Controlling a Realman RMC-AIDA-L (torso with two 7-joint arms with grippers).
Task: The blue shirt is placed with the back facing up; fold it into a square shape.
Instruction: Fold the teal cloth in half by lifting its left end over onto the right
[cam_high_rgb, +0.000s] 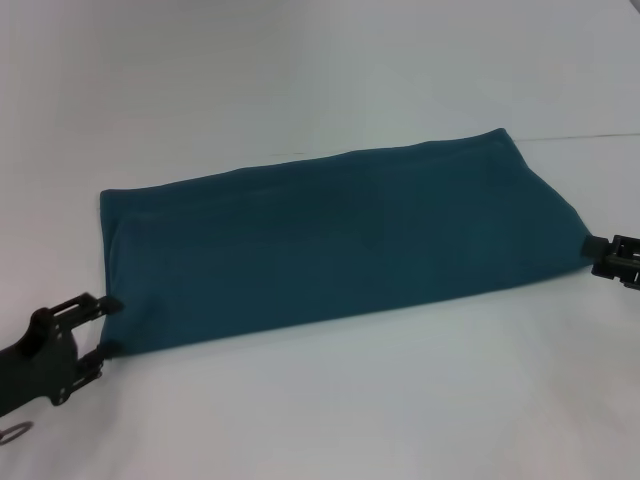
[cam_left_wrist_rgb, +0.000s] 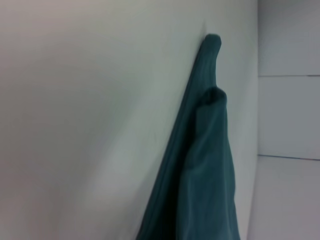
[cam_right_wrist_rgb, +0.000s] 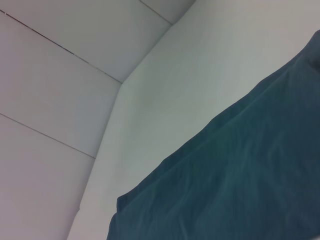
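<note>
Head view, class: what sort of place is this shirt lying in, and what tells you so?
Probably a lab or test bench, not a home. A plain white table carries only the folded blue shirt, with the left gripper and right gripper at its two ends. Bare panelled walls stand behind.

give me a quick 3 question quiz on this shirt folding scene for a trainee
1. True or false: the blue shirt lies as a long folded band on the white table.
2. Which end of the band is the left gripper at? A) the end nearer the robot on its left B) the far right corner C) the middle of the band
3. Fill in: the right gripper sits at the shirt's ____ edge.

Key
1. True: no sleeves stick out and it reads as one long strip.
2. A: its fingers straddle that corner.
3. Right: it meets the cloth at the right end of the band.
</note>
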